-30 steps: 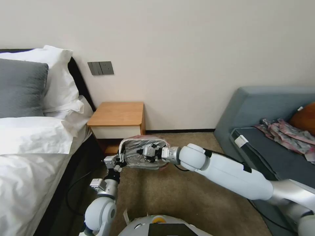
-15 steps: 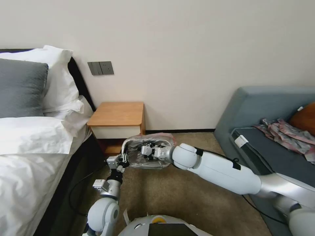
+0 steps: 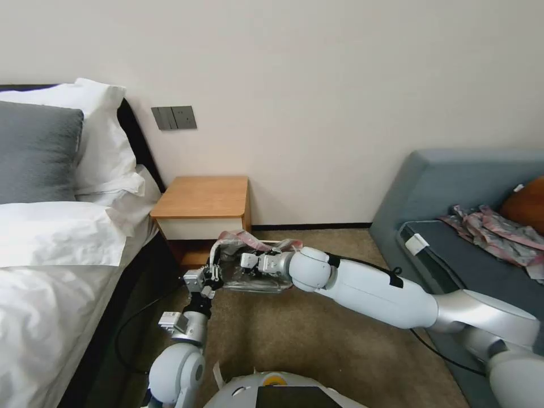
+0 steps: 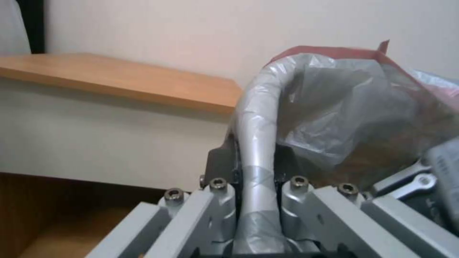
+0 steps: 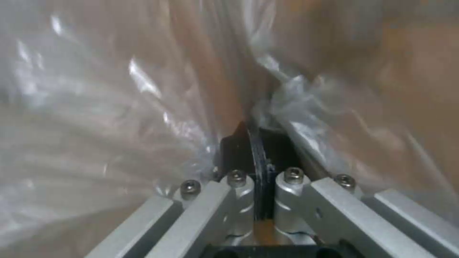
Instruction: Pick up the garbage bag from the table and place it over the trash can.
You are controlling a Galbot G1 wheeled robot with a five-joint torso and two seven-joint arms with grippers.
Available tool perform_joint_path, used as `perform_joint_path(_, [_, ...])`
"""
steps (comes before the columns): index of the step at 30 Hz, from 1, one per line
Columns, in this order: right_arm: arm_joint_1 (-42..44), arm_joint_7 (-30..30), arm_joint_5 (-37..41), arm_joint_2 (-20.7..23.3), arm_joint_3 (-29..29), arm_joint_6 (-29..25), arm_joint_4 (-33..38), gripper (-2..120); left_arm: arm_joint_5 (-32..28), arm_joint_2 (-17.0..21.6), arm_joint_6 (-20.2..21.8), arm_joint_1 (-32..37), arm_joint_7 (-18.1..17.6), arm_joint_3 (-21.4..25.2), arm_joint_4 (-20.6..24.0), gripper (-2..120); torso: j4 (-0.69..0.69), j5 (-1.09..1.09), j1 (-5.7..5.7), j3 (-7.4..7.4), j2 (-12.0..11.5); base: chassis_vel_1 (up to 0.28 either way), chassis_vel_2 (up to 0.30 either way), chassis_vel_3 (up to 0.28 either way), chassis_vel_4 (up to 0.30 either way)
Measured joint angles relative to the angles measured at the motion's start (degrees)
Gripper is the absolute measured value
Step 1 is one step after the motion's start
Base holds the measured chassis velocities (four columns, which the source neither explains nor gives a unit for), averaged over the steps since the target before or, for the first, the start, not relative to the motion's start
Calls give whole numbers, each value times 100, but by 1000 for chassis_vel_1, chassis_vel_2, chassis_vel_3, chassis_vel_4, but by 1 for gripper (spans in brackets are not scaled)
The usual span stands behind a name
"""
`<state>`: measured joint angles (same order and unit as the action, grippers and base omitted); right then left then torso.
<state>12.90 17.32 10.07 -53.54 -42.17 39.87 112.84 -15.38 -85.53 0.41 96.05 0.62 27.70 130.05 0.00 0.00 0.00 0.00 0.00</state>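
Observation:
The garbage bag is draped in and over the trash can, which stands on the carpet in front of the table. Its pink rim is bunched along the far edge. My left gripper is shut on the can's near-left rim with the film wrapped over it; in the left wrist view the fingers clamp that covered rim beside the bag. My right gripper reaches into the bag from the right. In the right wrist view it is shut on a thin fold of the bag.
A bed with white bedding lies to the left, close to my left arm. A grey sofa with a pink-grey cloth stands on the right. Open carpet lies in front of the can. The wall is just behind the table.
My right arm has pushed farther left, carrying its gripper deeper into the bag. The bag's pink rim has risen and bunched at the far edge. The left gripper has stayed on the rim.

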Motion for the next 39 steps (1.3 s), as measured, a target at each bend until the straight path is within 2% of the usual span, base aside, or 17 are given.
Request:
perform_joint_path(13, [52, 263, -594, 24, -4, 151, -139, 0, -20, -44, -1, 34, 3, -17, 56, 6, 0, 0, 0, 0, 0, 0, 0, 0, 0])
perform_joint_path(30, [154, 137, -940, -98, -84, 172, -420, 0, 77, -187, -11, 159, 56, -118, 124, 6, 0, 0, 0, 0, 0, 0, 0, 0, 0])
perform_joint_path(39, [201, 56, -891, 89, 3, 121, -142, 0, 53, -175, -18, 149, 47, -88, 63, 6, 0, 0, 0, 0, 0, 0, 0, 0, 0])
